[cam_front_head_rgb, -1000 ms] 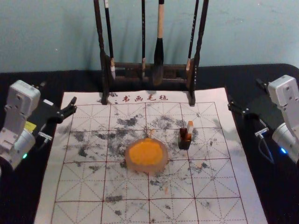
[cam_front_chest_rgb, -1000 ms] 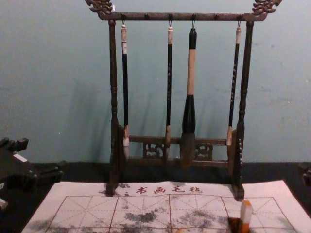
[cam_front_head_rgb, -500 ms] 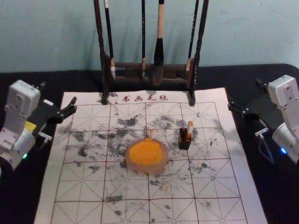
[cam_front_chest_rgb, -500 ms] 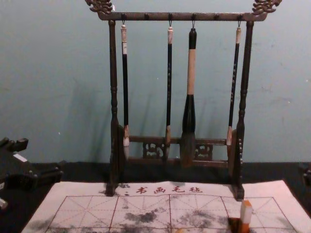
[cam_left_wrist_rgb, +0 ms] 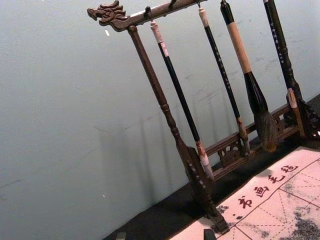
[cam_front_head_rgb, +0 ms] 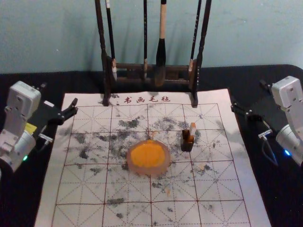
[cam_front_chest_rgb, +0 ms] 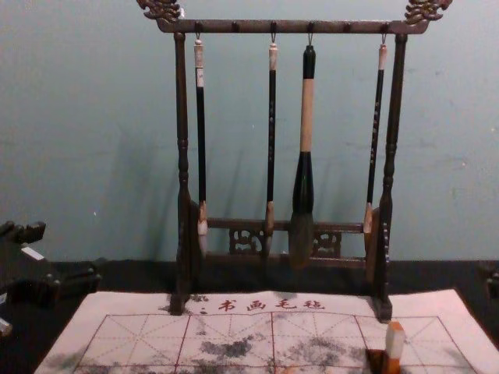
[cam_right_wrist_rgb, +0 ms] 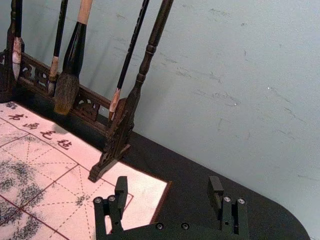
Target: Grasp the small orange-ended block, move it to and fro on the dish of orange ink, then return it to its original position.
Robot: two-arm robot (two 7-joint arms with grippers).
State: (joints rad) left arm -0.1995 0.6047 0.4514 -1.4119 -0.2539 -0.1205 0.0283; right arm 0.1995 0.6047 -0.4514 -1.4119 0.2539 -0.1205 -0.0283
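The step in hand is judged to be the approach: above the counter (cam_front_head_rgb: 284,203), before the brush rack (cam_front_chest_rgb: 288,27), the left gripper (cam_left_wrist_rgb: 165,235) and right gripper (cam_right_wrist_rgb: 168,184) flank the mat (cam_front_head_rgb: 227,184), fingers wide. Next, advance the right gripper inward over open mat, avoiding the ink dish's rim (cam_front_head_rgb: 133,166), toward the block (cam_front_head_rgb: 192,126), upright at the dark holder (cam_front_head_rgb: 186,146).

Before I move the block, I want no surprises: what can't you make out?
- Lower end of the block: head view, hidden by the dark holder.
- Holder's base: chest view, cut off by the bottom edge.
- Right claw: chest view, mostly cut off by the right edge.
- Lettering on the brush handles: chest view, too small.
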